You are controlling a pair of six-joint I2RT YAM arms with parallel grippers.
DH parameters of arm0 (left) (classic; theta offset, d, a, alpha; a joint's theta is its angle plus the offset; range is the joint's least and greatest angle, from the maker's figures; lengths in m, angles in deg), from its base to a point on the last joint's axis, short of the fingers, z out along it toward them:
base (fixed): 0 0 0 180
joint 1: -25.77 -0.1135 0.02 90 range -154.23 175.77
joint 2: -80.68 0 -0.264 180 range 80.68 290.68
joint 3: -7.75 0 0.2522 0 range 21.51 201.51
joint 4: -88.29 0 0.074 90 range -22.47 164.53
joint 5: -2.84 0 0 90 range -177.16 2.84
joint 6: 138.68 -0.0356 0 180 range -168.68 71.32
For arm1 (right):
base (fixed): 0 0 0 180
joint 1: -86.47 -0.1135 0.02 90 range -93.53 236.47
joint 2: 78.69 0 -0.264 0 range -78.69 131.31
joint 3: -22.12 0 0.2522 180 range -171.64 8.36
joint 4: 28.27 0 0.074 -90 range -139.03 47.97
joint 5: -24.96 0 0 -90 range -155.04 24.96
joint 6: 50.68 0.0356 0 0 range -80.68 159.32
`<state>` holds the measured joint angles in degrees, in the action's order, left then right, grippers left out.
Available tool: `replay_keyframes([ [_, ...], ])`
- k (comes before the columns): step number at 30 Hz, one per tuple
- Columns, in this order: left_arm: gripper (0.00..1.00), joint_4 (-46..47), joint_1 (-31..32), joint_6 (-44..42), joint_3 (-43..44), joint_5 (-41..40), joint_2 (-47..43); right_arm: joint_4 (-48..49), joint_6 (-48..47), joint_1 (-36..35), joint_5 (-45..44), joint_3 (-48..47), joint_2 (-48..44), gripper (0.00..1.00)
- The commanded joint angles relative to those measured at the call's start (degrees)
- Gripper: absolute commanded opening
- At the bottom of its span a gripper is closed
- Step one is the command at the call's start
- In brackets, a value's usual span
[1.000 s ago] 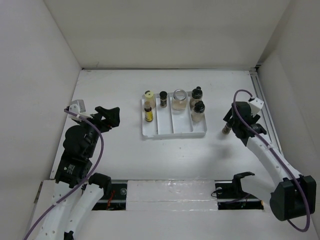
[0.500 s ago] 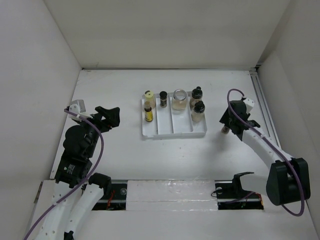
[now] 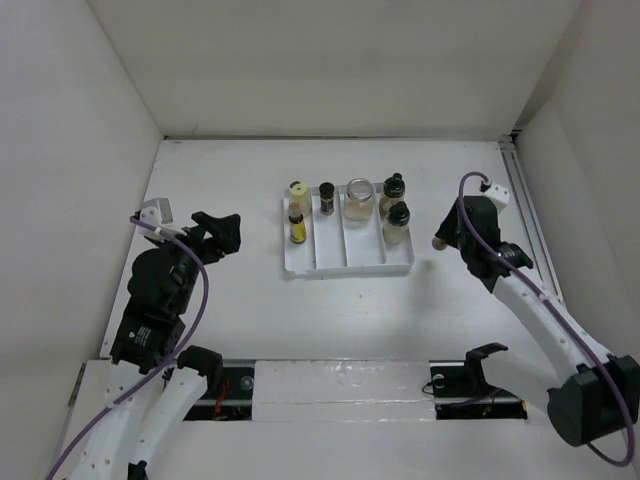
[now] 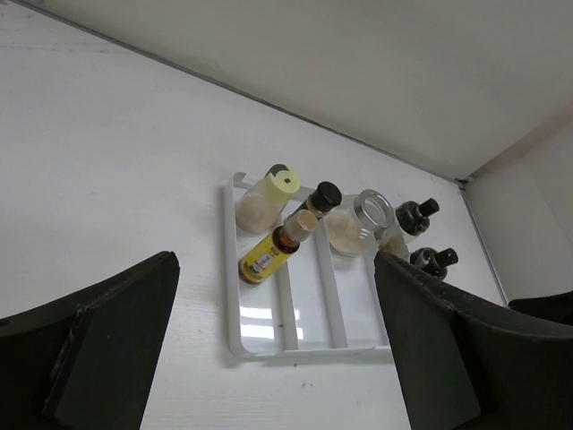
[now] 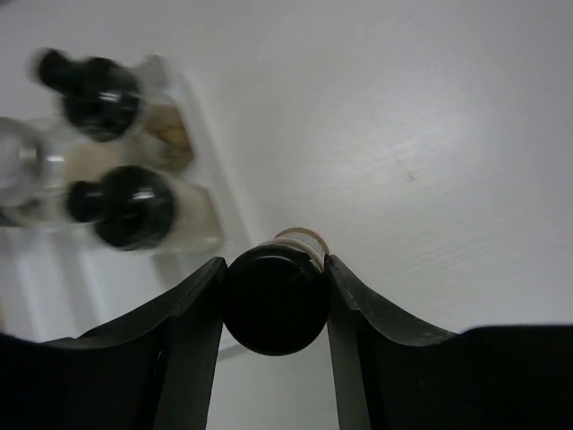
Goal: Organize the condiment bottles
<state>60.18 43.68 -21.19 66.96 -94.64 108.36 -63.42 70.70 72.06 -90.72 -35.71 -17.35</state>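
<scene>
My right gripper is shut on a black-capped spice shaker and holds it above the table, just right of the white divided tray. In the top view the shaker shows at the gripper. The tray holds a yellow-capped bottle, a yellow-labelled bottle, a slim dark bottle, a clear silver-lidded jar and two black-capped shakers. My left gripper is open and empty, left of the tray; its view shows the tray ahead.
White walls enclose the table on three sides. A rail runs along the right edge. Bare tabletop lies between the tray and the arm bases.
My right gripper has lifted the black-capped shaker off the table and carried it left, closer to the tray's right edge. The left arm has not moved.
</scene>
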Motion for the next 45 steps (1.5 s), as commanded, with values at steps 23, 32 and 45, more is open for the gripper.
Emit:
replay_keyframes([
  [23,0.99,1.52,-0.42,-1.29,0.43,2.3,5.8,11.98,-9.22,-32.86,7.06,-33.71,36.12,0.41],
  [32,0.99,1.52,-0.42,-1.29,0.43,2.3,5.8,13.56,-9.84,-33.4,3.17,-34.76,41.92,0.42],
  [45,0.99,1.52,-0.42,-1.29,0.43,2.3,5.8,13.56,-9.84,-33.4,3.17,-34.68,43.79,0.71],
])
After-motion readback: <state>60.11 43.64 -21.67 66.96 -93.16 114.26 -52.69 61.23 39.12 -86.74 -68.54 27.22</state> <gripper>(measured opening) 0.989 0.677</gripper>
